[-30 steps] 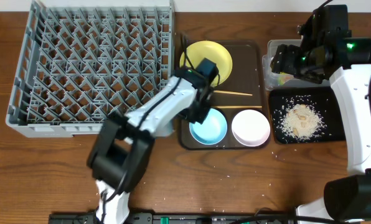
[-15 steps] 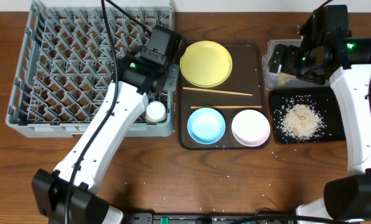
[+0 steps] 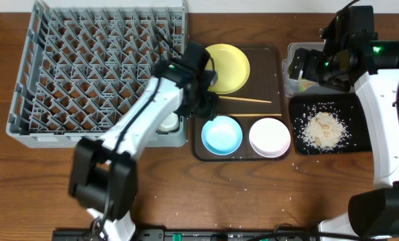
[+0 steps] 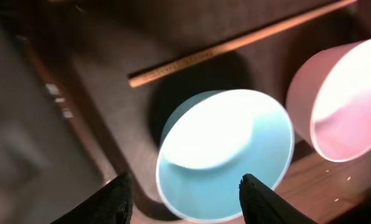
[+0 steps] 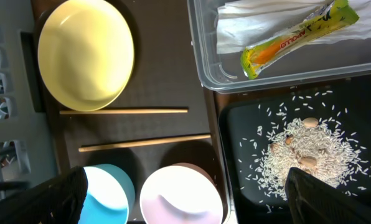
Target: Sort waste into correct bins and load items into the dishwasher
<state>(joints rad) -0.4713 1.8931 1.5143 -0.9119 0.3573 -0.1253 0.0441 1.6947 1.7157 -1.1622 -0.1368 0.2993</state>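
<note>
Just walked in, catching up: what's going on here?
The left claw hovers open and empty over the light-blue bowl on the brown serving tray, beside the white bowl, round yellow plate and wooden chopsticks. A small white cup sits in the grey plastic dish rack. The right claw is open above the clear plastic tub holding the snack wrapper and white napkin; rice lies on the black tray.
</note>
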